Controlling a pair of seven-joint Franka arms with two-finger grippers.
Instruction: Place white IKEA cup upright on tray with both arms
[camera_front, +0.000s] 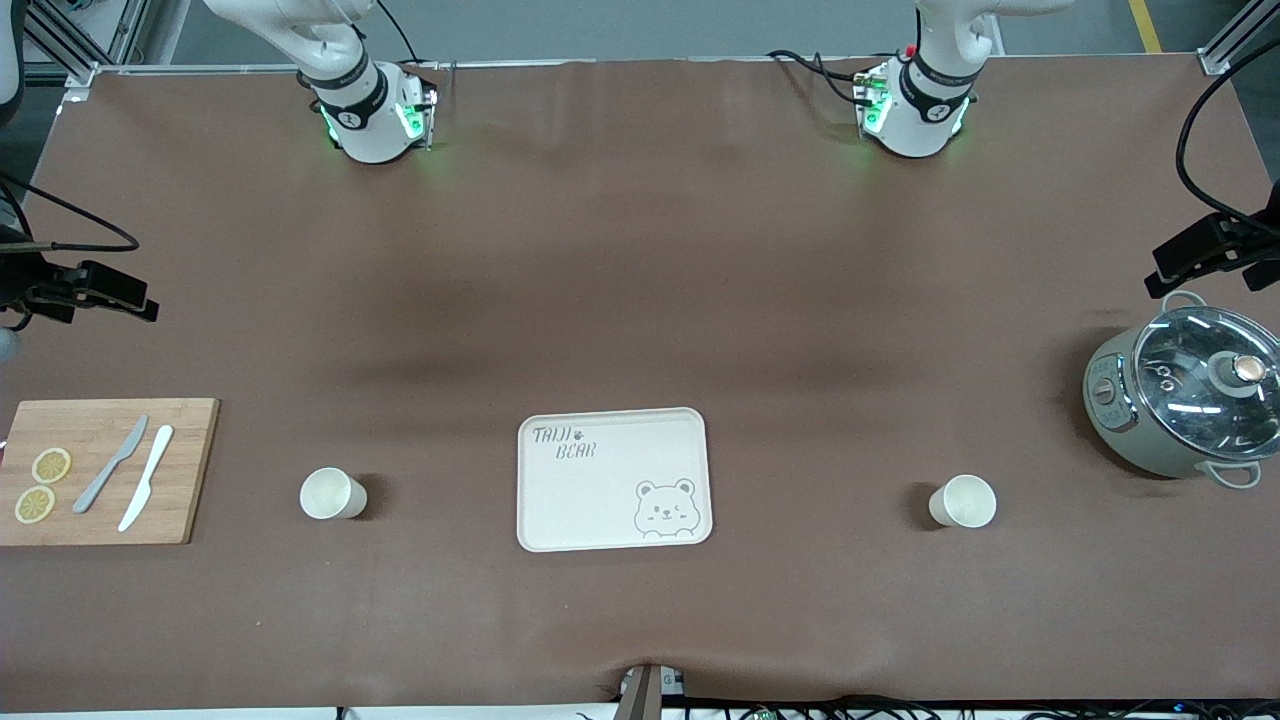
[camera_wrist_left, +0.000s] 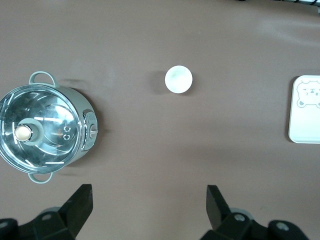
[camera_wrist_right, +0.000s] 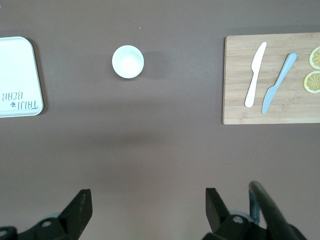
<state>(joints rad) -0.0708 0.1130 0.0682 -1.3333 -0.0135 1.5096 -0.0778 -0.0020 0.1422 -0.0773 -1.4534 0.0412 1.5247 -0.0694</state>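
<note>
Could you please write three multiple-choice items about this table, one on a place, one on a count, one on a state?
1. Where does the cream rectangular tray with the bear drawing lie?
A. between the two white cups
B. on the wooden cutting board
C. against the grey-green pot

2. How many knives lie on the wooden cutting board?
A. one
B. two
C. four

3. How do the small white cups stand?
A. tipped on their sides
B. stacked together
C. upright, mouths up

Answers:
1 A: one small white cup stands toward the right arm's end, the other white cup toward the left arm's end.
2 B: a grey knife and a white knife lie beside two lemon slices.
3 C: both wrist views look down into round open mouths.
</note>
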